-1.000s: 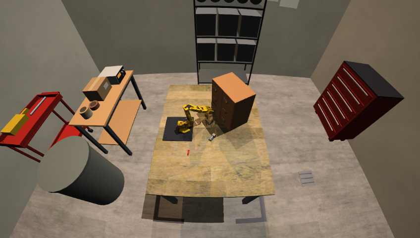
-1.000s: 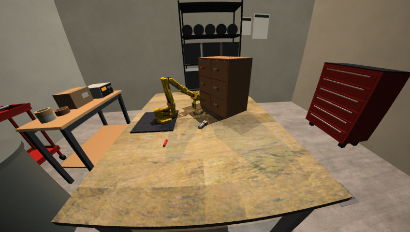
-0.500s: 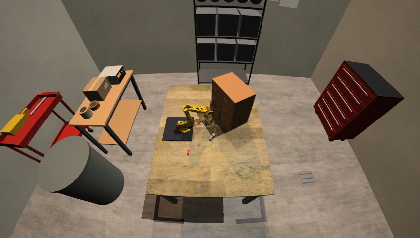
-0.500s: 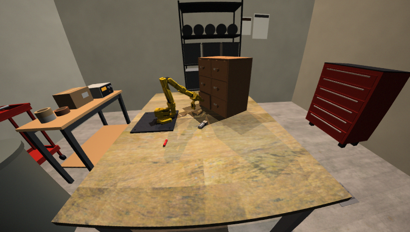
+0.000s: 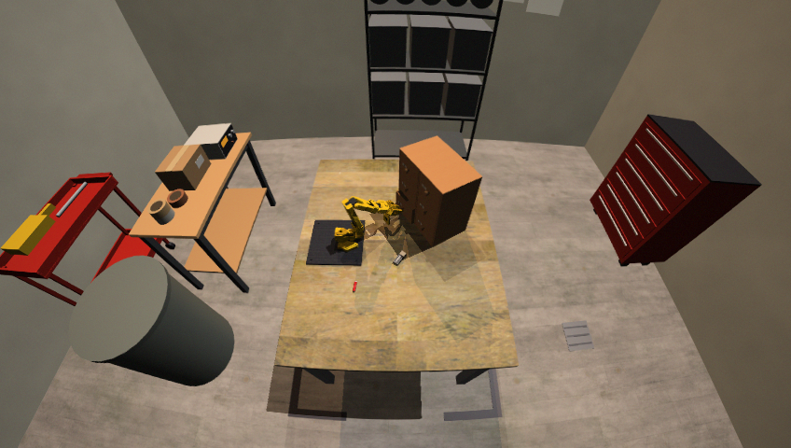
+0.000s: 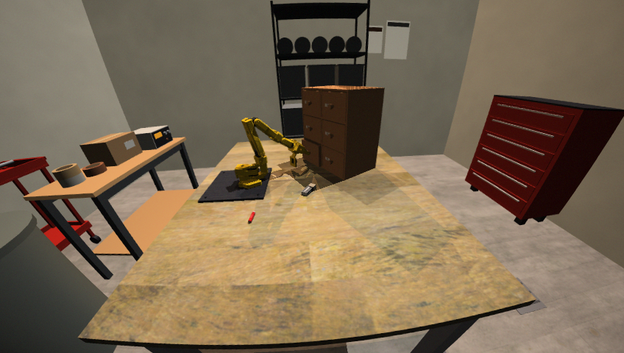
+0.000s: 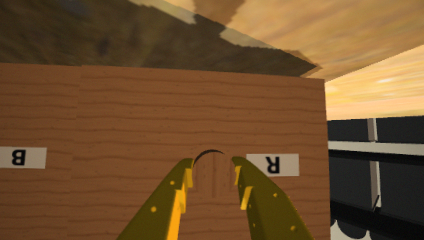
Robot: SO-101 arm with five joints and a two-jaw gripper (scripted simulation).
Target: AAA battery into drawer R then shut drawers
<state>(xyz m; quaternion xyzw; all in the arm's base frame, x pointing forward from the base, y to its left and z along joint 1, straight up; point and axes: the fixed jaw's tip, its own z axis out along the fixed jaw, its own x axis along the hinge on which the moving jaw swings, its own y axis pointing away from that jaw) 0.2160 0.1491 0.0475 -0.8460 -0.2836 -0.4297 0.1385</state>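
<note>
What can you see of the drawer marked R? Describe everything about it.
The drawer marked R has a wood-grain front with a white label whose R reads upside down in the wrist view. It sits in the bottom row of the chest, at its left edge in the exterior view, beside drawer B. The gripper is shut on its rounded knob.
</note>
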